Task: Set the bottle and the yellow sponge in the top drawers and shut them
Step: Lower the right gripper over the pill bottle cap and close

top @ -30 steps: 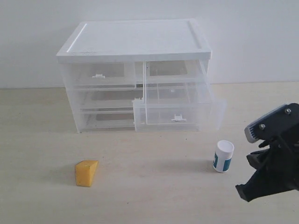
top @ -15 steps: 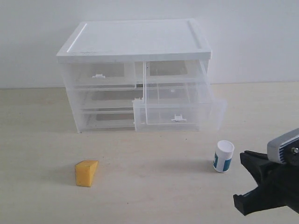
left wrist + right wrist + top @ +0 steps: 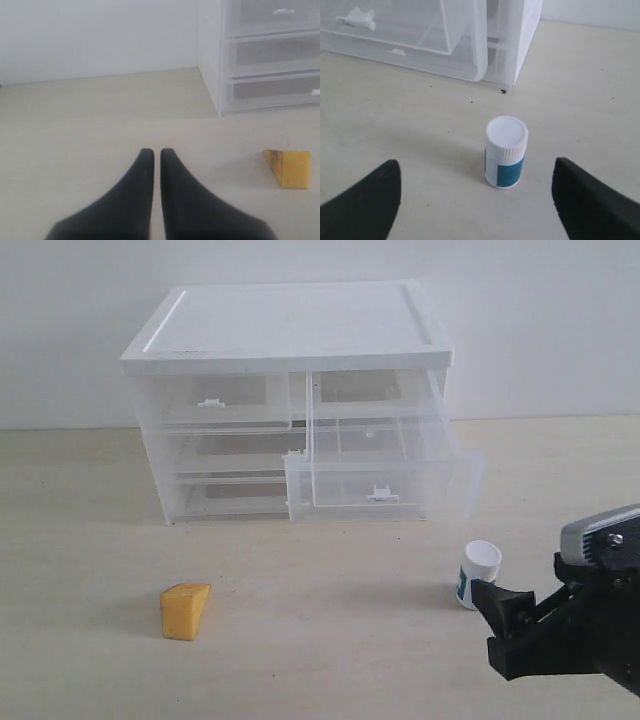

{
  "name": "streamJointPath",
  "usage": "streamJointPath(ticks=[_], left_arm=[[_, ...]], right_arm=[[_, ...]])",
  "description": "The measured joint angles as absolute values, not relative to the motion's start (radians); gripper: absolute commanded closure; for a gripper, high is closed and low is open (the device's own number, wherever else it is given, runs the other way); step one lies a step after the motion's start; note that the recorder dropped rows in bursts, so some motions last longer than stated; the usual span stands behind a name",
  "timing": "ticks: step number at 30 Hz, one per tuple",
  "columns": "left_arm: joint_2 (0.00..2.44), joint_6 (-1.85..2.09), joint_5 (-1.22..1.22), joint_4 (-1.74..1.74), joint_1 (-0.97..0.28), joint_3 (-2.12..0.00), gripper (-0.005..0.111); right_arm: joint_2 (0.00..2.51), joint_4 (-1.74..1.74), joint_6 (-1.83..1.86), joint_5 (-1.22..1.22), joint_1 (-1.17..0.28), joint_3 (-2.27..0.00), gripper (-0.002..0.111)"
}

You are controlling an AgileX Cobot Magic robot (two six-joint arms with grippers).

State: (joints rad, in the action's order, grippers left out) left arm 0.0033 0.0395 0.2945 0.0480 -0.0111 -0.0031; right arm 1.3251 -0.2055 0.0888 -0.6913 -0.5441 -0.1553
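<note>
The right gripper (image 3: pixel 488 622) is low over the table (image 3: pixel 330 640), jaws spread wide, with the bottle (image 3: pixel 480 573) just ahead of the fingertips. From the right wrist view the bottle stands in line with the gap between the two fingers, so this reads as the lineup for a side grasp, not yet a hold.

The bottle stands upright on the table, long axis vertical, white cap up, teal label turned toward the wrist camera. Standing like that, its round body is open to a sideways pinch below the cap.

It's just in front of the right top drawer (image 3: pixel 380 490), which is pulled well out of the cabinet (image 3: pixel 290 325), presumably ready as the drop spot. The left top drawer (image 3: pixel 215 400) is pushed in.

Over on the other side, the left gripper (image 3: pixel 152 152) sits with its fingers pressed nearly together on nothing, apparently waiting its turn. The yellow sponge (image 3: pixel 186 611) lies on the table before the cabinet's left half, apart from that gripper, untouched.
</note>
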Motion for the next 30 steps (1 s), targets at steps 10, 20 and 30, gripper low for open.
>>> streamJointPath(ticks=[10, 20, 30], left_arm=[[0.003, 0.039, 0.295, 0.048, -0.011, -0.003, 0.103], [0.003, 0.039, 0.295, 0.048, -0.011, -0.003, 0.103], [0.003, 0.039, 0.295, 0.048, -0.011, -0.003, 0.103]], right_arm=[[1.614, -0.213, 0.099, -0.753, -0.544, -0.285, 0.033], [1.81, -0.286, 0.156, -0.844, -0.546, -0.394, 0.033], [1.906, -0.312, 0.184, -0.885, -0.546, -0.467, 0.049]])
